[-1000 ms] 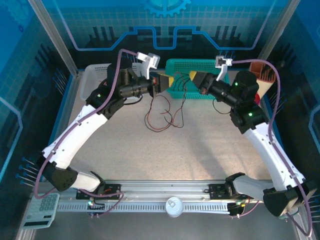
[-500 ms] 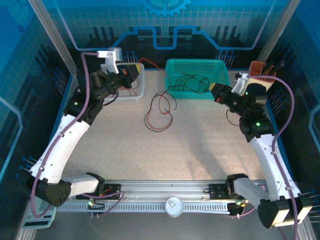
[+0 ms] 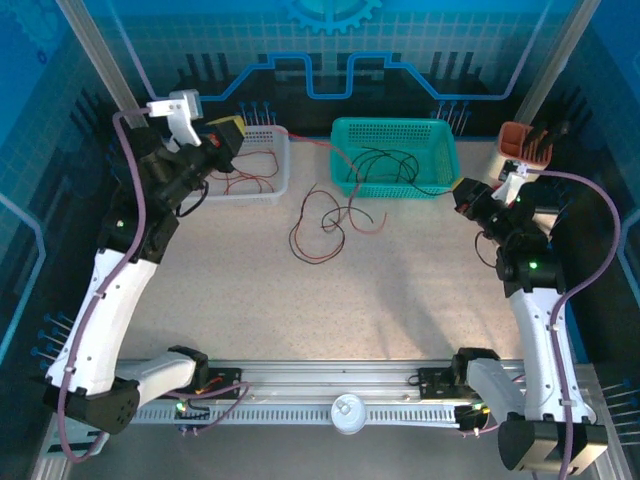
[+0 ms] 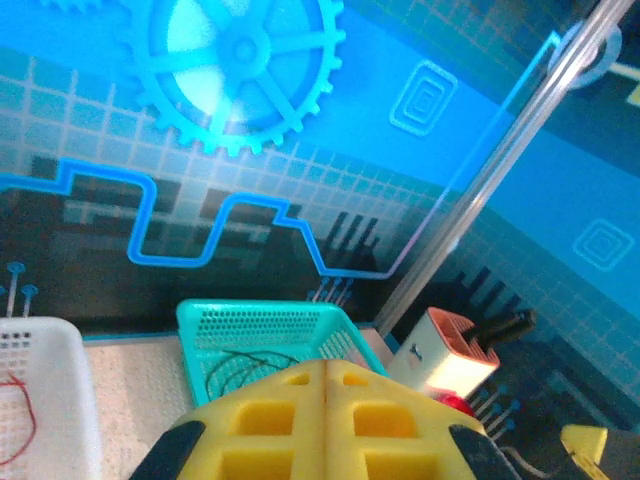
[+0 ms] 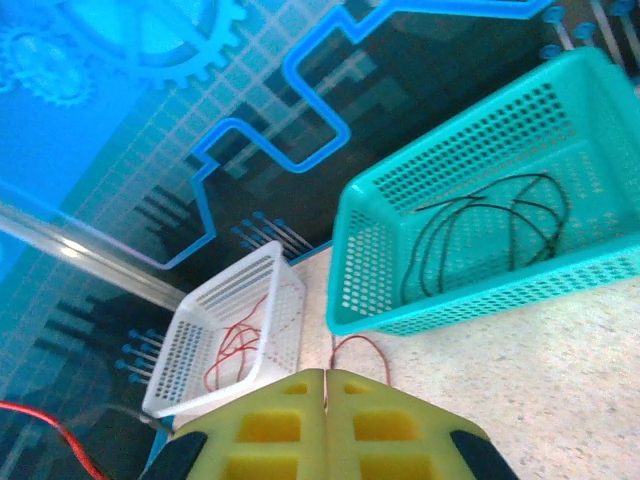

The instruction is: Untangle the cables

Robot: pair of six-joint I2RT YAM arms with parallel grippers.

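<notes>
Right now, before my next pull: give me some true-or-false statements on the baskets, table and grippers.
The teal perforated plastic basket holds black cables. True.
The white perforated plastic basket is empty. False: the white basket holds thin red cables.
A red-and-black cable tangle lies on the speckled tabletop. True.
Both grippers are wide open. False: left gripper and right gripper show yellow fingers pressed together.

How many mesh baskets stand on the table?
2: a white basket at far left holding red cables, and a teal basket at far centre holding black cables.
</notes>
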